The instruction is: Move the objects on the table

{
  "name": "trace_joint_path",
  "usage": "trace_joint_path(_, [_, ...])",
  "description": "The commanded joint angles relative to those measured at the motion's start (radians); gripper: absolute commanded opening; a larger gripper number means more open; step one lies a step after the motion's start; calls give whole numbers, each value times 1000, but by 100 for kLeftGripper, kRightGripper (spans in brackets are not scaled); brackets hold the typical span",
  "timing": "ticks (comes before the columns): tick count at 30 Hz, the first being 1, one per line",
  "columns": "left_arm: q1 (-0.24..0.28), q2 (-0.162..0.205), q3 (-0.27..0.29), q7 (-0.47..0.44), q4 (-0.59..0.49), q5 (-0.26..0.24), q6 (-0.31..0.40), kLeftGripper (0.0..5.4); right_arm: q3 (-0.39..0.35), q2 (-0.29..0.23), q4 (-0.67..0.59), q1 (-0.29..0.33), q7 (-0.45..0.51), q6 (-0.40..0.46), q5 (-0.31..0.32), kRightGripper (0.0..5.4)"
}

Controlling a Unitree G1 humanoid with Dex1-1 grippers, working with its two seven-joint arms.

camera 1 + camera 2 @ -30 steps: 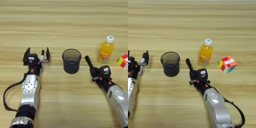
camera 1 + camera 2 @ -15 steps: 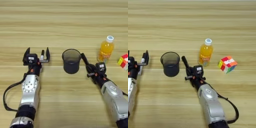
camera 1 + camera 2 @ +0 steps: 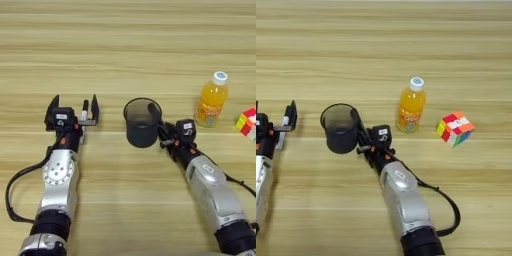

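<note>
Dark grey see-through plastic, light and thin-walled: that is the cup (image 3: 142,123) standing upright in the middle of the desk (image 3: 125,45), and my right jaws (image 3: 162,131) are pressed up against its right side. One black finger seems to reach over the rim while the body sits just outside the wall, but I cannot tell whether they are apart or pinching the wall. That uncertainty is the main risk, in my judgement. If I lift or drag with only a shallow hold on the rim, the cup may tip towards the left or slip free. If I push instead of gripping, it may slide or topple, since nothing weighs it down.

The juice bottle (image 3: 411,106) stands upright to the right of the cup, near my right forearm, with the puzzle cube (image 3: 455,128) further right. A swing of that arm to the right could knock the bottle over, and it would likely roll.

My left jaws (image 3: 73,110) rest on the desk well left of the cup, spread apart, with a white marker (image 3: 83,114) lying between the fingers. Closing carelessly could flick it away.
</note>
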Motion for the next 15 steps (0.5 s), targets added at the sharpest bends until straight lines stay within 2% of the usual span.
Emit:
trace_joint_path(1, [0, 3, -1, -3, 3, 6, 9, 540, 0, 3, 2, 38, -7, 20, -10, 215])
trace_joint_path(15, [-1, -2, -3, 0, 4, 9, 7, 540, 30, -33, -187, 126, 4, 65, -29, 352])
